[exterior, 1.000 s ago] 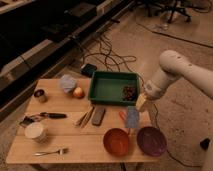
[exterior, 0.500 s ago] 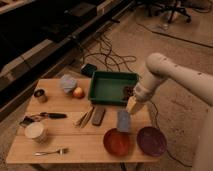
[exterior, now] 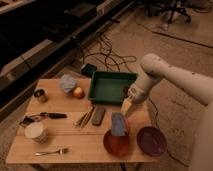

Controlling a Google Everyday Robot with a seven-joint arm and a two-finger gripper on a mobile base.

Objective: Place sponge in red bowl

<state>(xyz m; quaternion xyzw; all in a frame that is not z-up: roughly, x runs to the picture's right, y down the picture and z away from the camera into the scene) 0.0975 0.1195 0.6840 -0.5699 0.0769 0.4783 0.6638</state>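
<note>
The blue-grey sponge (exterior: 118, 124) is tilted over the far rim of the orange-red bowl (exterior: 116, 143), which stands at the table's front edge right of the middle. My gripper (exterior: 123, 113), on the white arm that comes in from the right, is opening at the sponge's upper right edge. Its pale fingers (exterior: 127, 106) point down and to the left. The sponge hides part of the bowl's rim.
A flat maroon plate (exterior: 151, 141) lies right of the bowl. A green tray (exterior: 111, 87) stands behind. A dark grey slab (exterior: 98, 115) and sticks (exterior: 85, 118) lie left of the sponge. Further left are a pale blue lump (exterior: 67, 83), a fruit (exterior: 78, 92), a can (exterior: 40, 95), a white cup (exterior: 36, 132) and a fork (exterior: 50, 151).
My gripper has carried the sponge left and down, from beside the tray's front corner to above the red bowl. The arm has swung left with it.
</note>
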